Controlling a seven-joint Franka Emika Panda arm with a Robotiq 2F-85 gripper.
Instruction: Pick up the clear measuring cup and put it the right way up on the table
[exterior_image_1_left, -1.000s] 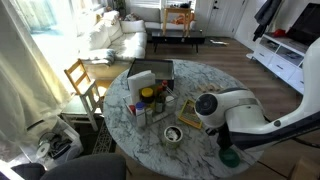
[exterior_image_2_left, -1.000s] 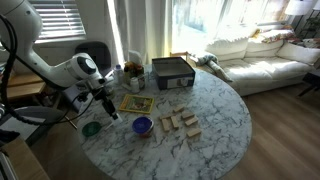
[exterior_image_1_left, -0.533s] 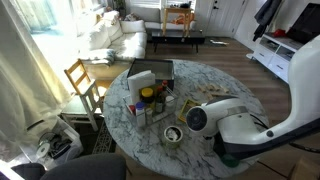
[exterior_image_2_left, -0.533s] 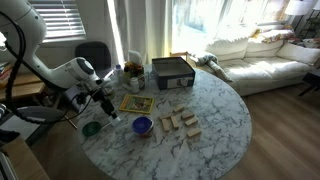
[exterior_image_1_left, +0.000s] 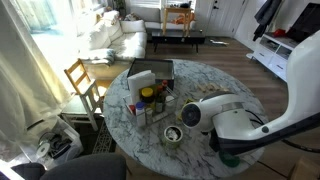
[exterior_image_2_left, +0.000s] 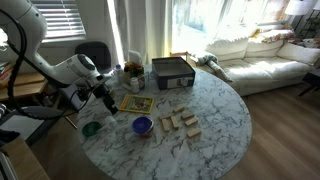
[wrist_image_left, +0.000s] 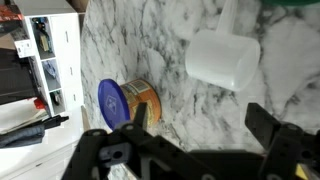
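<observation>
The clear measuring cup (wrist_image_left: 222, 58) rests on the white marble table (wrist_image_left: 150, 40) in the wrist view. Its handle points away from me, and I cannot tell which way up it is. My gripper (wrist_image_left: 200, 125) hovers just short of it, open. The dark fingers (wrist_image_left: 262, 125) stand wide apart with only bare marble between them and touch nothing. In an exterior view the gripper (exterior_image_2_left: 106, 108) hangs low over the table's (exterior_image_2_left: 215, 110) near edge. In the exterior view from the opposite side the cup shows as a small white shape beside the gripper.
A tin with a blue lid (wrist_image_left: 120, 100) (exterior_image_2_left: 142, 125) stands close beside one finger. A green lid (exterior_image_2_left: 91, 128) lies near the table edge. Wooden blocks (exterior_image_2_left: 180, 122), a picture card (exterior_image_2_left: 137, 102), a dark box (exterior_image_2_left: 170, 72) and bottles (exterior_image_1_left: 150, 100) fill the middle. A wooden chair (exterior_image_1_left: 82, 78) stands beside the table.
The jaws have spread wide. The arm has shifted a little over the table's edge.
</observation>
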